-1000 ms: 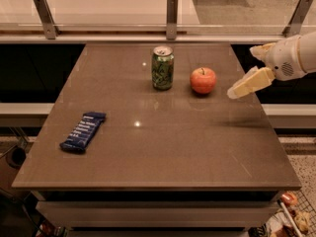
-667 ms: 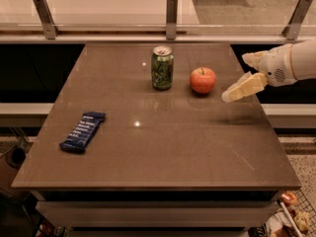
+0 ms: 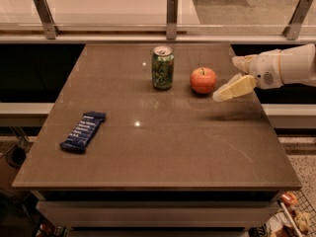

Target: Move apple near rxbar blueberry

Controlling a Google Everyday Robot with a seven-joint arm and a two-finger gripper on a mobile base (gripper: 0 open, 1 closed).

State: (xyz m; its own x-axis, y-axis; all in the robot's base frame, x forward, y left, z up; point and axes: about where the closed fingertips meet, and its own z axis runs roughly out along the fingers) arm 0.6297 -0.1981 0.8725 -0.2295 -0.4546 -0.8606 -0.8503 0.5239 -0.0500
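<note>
A brown table is seen from above. A red apple is set near the far edge, just right of a green can. The gripper is held just right of the apple, fingers spread apart, nothing clasped. A dark blue snack bar is laid well apart, near the left edge.

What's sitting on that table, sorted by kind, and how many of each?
apple: 1
green soda can: 1
rxbar blueberry: 1
Total: 3 things on the table
The robot's end effector is not counted: it hangs open just right of the apple, holding nothing.
</note>
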